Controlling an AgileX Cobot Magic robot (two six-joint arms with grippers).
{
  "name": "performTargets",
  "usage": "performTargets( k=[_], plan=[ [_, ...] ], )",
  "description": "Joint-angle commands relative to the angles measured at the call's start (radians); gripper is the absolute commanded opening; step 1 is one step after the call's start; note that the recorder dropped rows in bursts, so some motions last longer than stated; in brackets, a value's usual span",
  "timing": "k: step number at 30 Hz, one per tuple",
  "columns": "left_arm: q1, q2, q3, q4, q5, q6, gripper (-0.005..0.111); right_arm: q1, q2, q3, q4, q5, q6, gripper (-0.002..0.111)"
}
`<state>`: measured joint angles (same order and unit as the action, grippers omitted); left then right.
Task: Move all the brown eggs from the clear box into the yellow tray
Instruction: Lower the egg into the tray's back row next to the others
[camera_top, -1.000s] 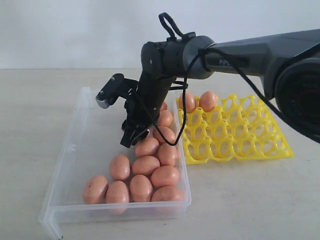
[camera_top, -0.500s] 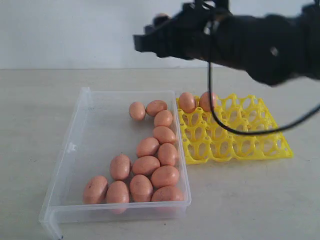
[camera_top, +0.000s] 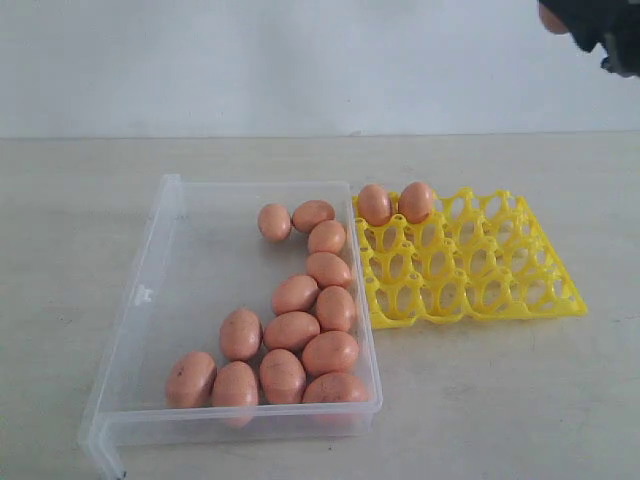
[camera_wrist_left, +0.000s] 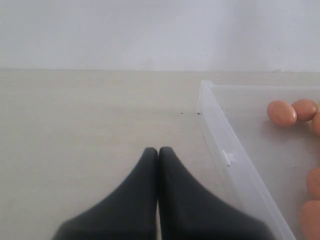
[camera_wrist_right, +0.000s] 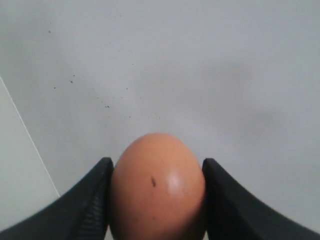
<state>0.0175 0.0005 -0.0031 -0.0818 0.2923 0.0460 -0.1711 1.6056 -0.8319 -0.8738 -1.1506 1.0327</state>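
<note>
Here come the smooth reddish-brown oval eggs (camera_top: 292, 330), pinkish-tan, some finely dark-speckled. The shallow rectangular plastic box (camera_top: 200, 260) is clear and colourless; the openwork plastic egg tray (camera_top: 500, 290) is bright yellow. Pale beige desk (camera_top: 70, 200), off-white wall (camera_top: 250, 60). The left tool (camera_wrist_left: 158, 160) and right tool (camera_wrist_right: 156, 200) are matte black, and the single oval egg (camera_wrist_right: 157, 175) at the right one is orange-tan with one dark fleck.

In the exterior view the top edge cuts off all but a dark corner of the right gripper (camera_top: 603, 28) and a sliver of its egg (camera_top: 550, 17). The right wrist view crops that egg's lower end and both fingers (camera_wrist_right: 90, 200). The left wrist view cuts the box (camera_wrist_left: 235, 165) at two edges, crops three eggs (camera_wrist_left: 314, 182) there, and shows the left gripper (camera_wrist_left: 158, 152) blurred toward its base.
</note>
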Motion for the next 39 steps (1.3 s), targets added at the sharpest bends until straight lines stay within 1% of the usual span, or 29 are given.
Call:
performTargets(
  k=[1,4,5,9,13,15,20,26,32,36,39],
  plan=[
    [-0.006,-0.001,0.003,-0.003,-0.007,-0.001,-0.004,-0.130,0.218,-0.222,-0.302,-0.070,0.261,0.000],
    [-0.006,-0.001,0.003,-0.003,-0.007,-0.001,-0.004,-0.120,0.335,-0.317,-0.561,-0.070,0.294,0.000],
    [-0.006,-0.001,0.003,-0.003,-0.007,-0.001,-0.004,-0.109,0.367,-0.330,-0.601,-0.070,0.283,0.000],
    [-0.006,-0.001,0.003,-0.003,-0.007,-0.001,-0.004,-0.048,0.497,-0.378,-0.601,-0.070,0.238,0.000],
    [-0.006,-0.001,0.003,-0.003,-0.007,-0.001,-0.004,0.005,0.544,-0.387,-0.614,-0.070,0.144,0.000],
    [-0.006,-0.001,0.003,-0.003,-0.007,-0.001,-0.004,0.023,0.546,-0.387,-0.635,-0.001,0.140,0.000],
    [-0.006,-0.001,0.003,-0.003,-0.007,-0.001,-0.004,0.055,0.546,-0.389,-0.641,0.096,0.121,0.000],
    [-0.006,-0.001,0.003,-0.003,-0.007,-0.001,-0.004,0.102,0.546,-0.389,-0.581,0.249,0.003,0.000],
    [-0.006,-0.001,0.003,-0.003,-0.007,-0.001,-0.004,0.113,0.546,-0.389,-0.570,0.263,-0.024,0.000],
    [-0.006,-0.001,0.003,-0.003,-0.007,-0.001,-0.004,0.113,0.549,-0.389,-0.508,0.311,-0.075,0.000],
    [-0.006,-0.001,0.003,-0.003,-0.007,-0.001,-0.004,0.113,0.557,-0.389,-0.456,0.308,-0.121,0.000]
  ],
)
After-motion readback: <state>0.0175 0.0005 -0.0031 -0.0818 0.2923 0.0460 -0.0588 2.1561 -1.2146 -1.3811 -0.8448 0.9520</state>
